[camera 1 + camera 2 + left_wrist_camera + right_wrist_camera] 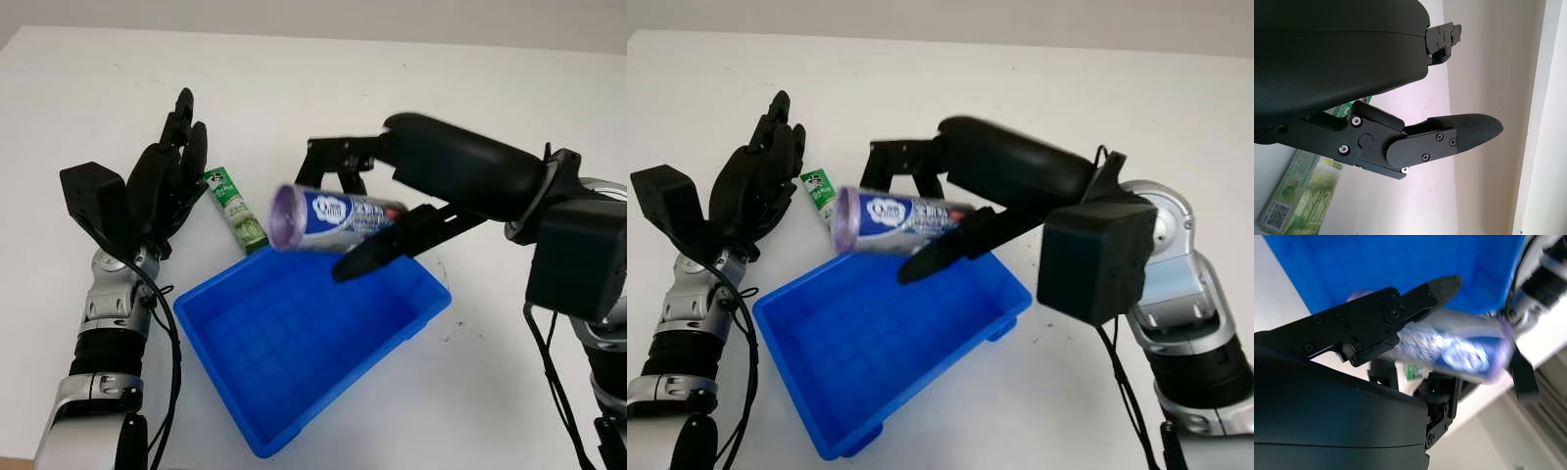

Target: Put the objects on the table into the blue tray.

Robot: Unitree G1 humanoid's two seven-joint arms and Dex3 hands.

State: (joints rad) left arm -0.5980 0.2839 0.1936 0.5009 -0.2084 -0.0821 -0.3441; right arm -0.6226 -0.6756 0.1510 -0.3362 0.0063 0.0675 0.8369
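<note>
Right hand (362, 220) around purple roll (328, 219)

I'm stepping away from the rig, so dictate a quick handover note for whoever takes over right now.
Right hand: letting go of the purple roll with the blue label, above the far edge of the blue tray.
Left hand: open, raised over the table, beside the green box.
Done: nothing in the tray yet.
Left: finish releasing the roll into the tray, then pick up the green box lying just beyond the tray.

A roll (328, 219) hangs above the tray's (294, 392) far rim, a packet (238, 209) lying left.
</note>
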